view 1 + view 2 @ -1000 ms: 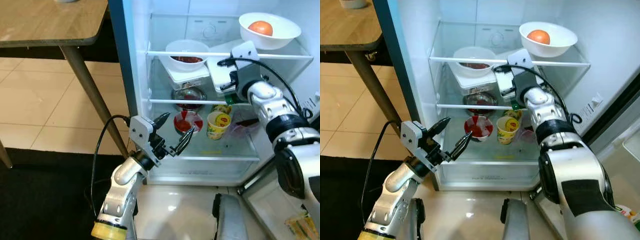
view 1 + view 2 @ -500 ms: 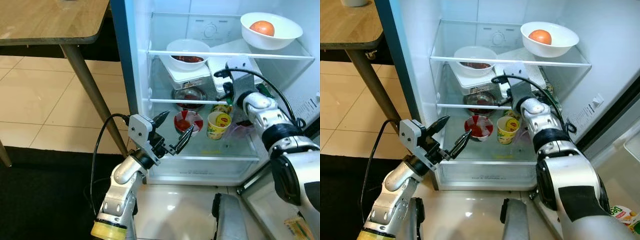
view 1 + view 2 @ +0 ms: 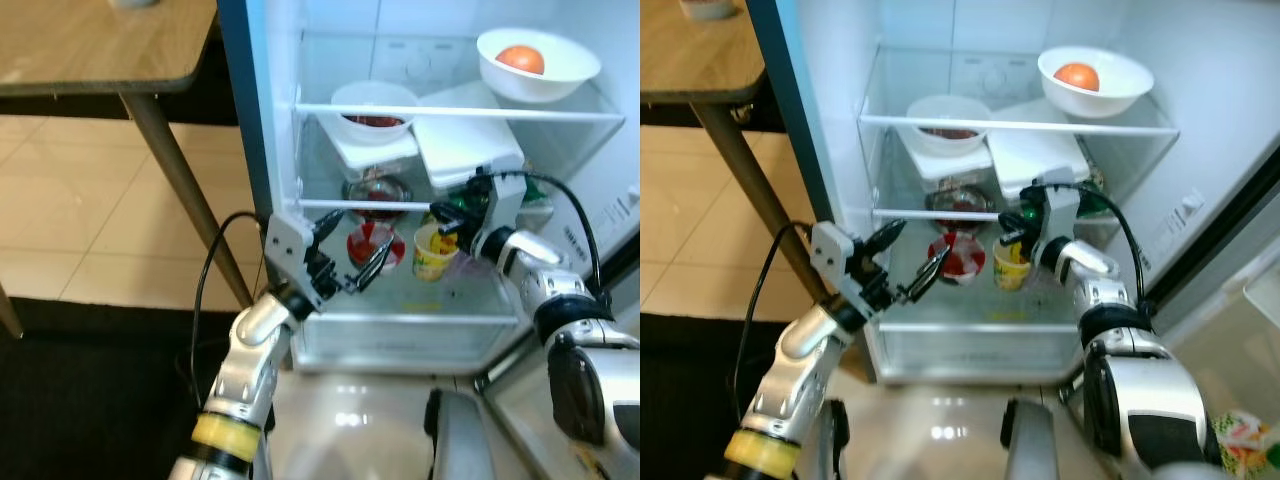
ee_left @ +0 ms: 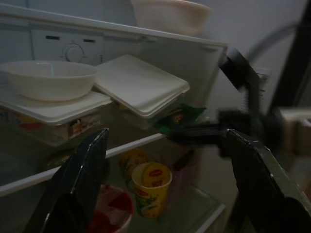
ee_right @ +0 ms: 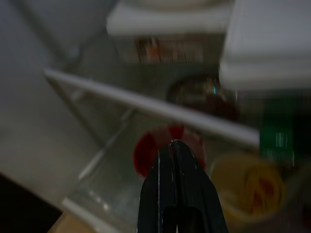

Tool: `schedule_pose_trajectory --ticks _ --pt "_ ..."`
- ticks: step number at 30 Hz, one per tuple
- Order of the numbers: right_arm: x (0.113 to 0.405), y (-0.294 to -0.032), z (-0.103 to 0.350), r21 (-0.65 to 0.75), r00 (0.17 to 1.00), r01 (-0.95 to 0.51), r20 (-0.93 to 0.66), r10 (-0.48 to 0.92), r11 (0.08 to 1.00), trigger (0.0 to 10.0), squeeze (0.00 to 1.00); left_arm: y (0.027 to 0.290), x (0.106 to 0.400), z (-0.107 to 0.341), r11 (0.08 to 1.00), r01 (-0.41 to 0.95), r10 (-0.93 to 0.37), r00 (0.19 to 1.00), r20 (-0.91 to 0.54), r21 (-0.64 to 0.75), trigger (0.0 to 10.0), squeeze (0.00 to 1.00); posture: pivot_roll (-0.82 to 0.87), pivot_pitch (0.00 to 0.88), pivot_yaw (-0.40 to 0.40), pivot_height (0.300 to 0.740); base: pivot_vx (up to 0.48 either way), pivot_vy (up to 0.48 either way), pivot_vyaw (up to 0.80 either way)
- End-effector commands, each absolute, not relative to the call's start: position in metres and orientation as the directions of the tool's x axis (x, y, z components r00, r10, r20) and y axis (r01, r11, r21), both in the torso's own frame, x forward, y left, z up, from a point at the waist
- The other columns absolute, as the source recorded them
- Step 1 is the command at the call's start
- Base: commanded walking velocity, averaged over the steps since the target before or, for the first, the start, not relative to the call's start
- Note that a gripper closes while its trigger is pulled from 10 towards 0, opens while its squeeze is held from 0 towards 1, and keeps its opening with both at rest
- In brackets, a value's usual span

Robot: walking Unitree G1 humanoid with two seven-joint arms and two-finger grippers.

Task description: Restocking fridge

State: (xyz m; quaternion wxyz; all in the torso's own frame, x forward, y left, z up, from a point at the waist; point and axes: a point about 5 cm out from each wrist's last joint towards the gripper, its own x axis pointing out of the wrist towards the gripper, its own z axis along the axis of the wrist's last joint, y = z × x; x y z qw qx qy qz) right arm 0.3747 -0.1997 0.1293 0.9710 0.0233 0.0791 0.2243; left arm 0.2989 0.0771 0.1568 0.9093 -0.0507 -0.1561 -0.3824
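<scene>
Fingers of the right gripper (image 5: 176,148) pressed together, empty; left gripper (image 3: 348,262) spread. Withdrawal should clear the yellow cup (image 3: 434,250).

My arms are brushed silver metal, each claw matt black plastic, the left claw (image 3: 352,255) included. The fridge shelves (image 3: 450,111) look like clear glass with glossy white trim; the bowl (image 3: 538,62) is smooth, probably glazed ceramic. The desk (image 3: 100,45) is matt wood grain; the floor tiles (image 3: 90,215) shine.

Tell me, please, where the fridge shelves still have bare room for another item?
Top shelf: bare left of the white bowl. Bottom shelf: free along its front, ahead of the red cup and yellow cup. Middle shelf is crowded.
</scene>
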Motion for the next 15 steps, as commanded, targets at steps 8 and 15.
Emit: schedule_pose_trajectory --ticks 8,15 --pt "0.337 -0.221 0.072 0.168 0.894 -0.343 -0.242 0.376 0.924 10.0 0.0 0.088 0.303 0.123 0.74 0.672 -0.647 0.723 0.241 -0.028 10.0 0.0 0.05 0.0 -0.044 0.447 0.0 0.0 0.0" --pt "0.323 -0.226 0.058 0.196 0.887 -0.339 -0.26 0.382 0.92 10.0 0.0 0.102 0.303 0.094 0.797 0.6 -0.586 0.796 0.152 -0.071 10.0 0.0 0.04 0.0 -0.047 0.447 0.0 0.0 0.0"
